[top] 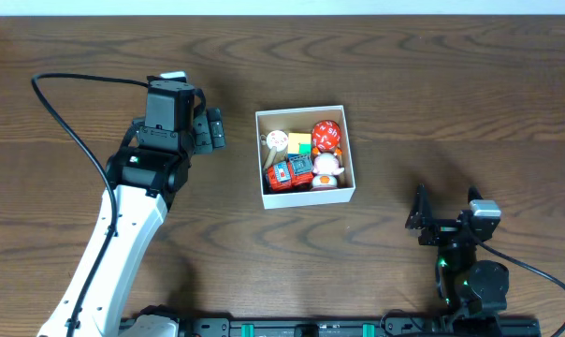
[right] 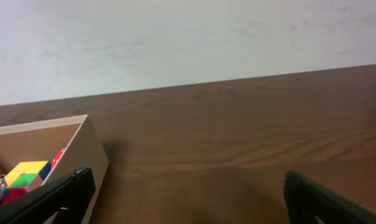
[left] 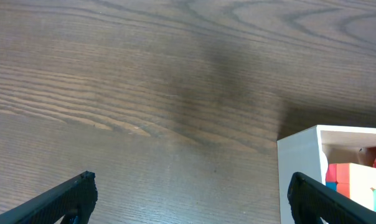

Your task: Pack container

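The container (top: pixel 311 197) sits about mid-table (top: pixel 451 94), square to the edges, its white walls upright and the brown lining showing inside. It holds a cluster of small toys. A red toy (top: pixel 327 134) with pale marks lies at its far right corner, with a yellow-green cube (top: pixel 299 142) just beside it. A red and blue car (top: pixel 282 173) lies toward the near left corner. A white and orange figure (top: pixel 327 168) lies on the near right side.

The left gripper (top: pixel 217 129) hangs off the container's left side, level with its far left corner, near it but not touching. Its jaws stand wide and hold nothing. In the left wrist view, the two dark fingers (left: pixel 70 199) frame bare wood and a corner of the container (left: pixel 297 168).

The right gripper (top: pixel 445 204) is down by the near edge, toward the right corner and well apart from the container. Its jaws are also spread wide and hold nothing. In the right wrist view, the container wall (right: pixel 94 155) lies off to the left with the cube (right: pixel 26 173) inside.
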